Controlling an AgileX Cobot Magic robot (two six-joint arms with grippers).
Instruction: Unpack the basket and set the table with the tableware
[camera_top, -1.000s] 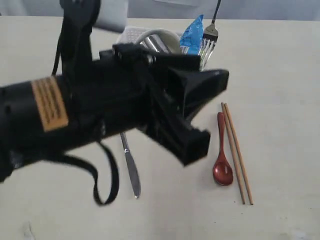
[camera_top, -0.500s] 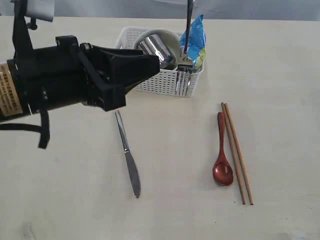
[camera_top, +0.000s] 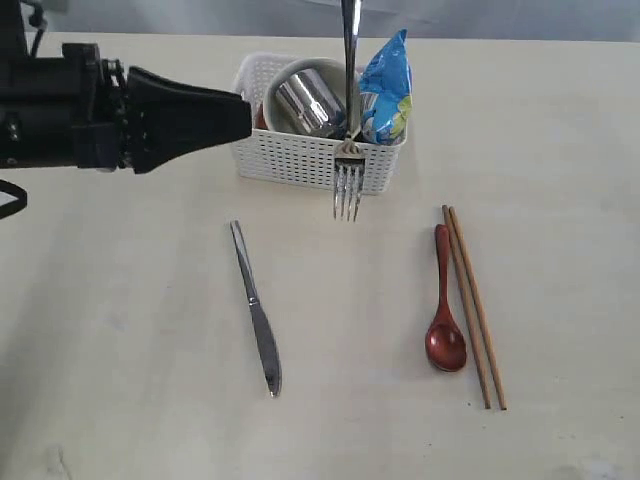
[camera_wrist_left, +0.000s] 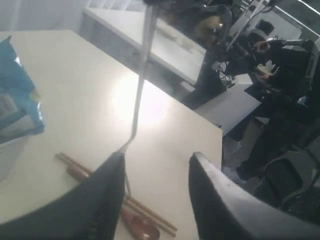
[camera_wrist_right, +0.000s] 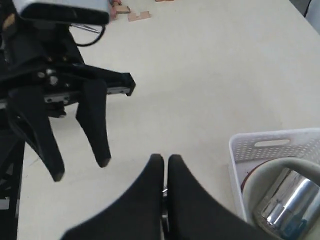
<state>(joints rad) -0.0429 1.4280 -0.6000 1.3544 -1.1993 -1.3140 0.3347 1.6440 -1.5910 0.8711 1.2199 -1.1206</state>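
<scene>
A steel fork (camera_top: 348, 150) hangs upright, tines down, in front of the white basket (camera_top: 300, 160). My right gripper (camera_wrist_right: 164, 158) is shut on its handle; in the exterior view that gripper is above the picture's top edge. My left gripper (camera_top: 245, 118) hovers left of the basket, open and empty (camera_wrist_left: 157, 156). The basket holds a pale bowl (camera_top: 335, 70) with a steel mug (camera_top: 305, 100) in it. On the table (camera_top: 120, 380) lie a knife (camera_top: 257, 310), a red-brown spoon (camera_top: 445, 300) and wooden chopsticks (camera_top: 475, 305).
A blue snack bag (camera_top: 385, 85) stands in the basket's right end, just behind the fork. The black left arm (camera_top: 60, 115) stretches in from the left edge. The right wrist view shows the left gripper's fingers (camera_wrist_right: 95, 125) over bare table.
The left arm has drawn back to the left, uncovering the knife and basket. The fork has moved left and down, from beside the snack bag to the basket's front.
</scene>
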